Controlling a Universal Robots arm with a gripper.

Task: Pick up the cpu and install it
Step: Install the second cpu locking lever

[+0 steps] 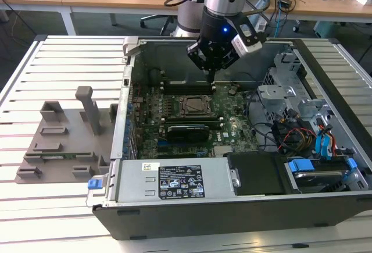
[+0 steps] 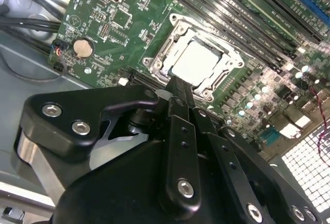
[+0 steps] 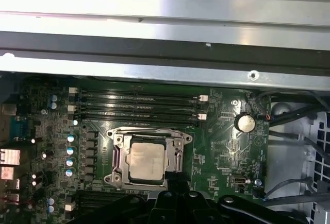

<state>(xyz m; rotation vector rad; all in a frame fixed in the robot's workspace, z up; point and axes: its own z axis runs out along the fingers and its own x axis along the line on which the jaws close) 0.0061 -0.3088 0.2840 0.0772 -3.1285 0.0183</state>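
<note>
The cpu [image 3: 147,161] is already lying inside the socket frame [image 3: 117,158] on the motherboard [image 3: 227,147], while the gripper [image 1: 211,80] is hovering just above that frame, seemingly clenched and carrying nothing.

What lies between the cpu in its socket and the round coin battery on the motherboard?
In the first wrist view, between the cpu and the coin battery lie the socket frame's metal edge and bare green board with small components.
</note>
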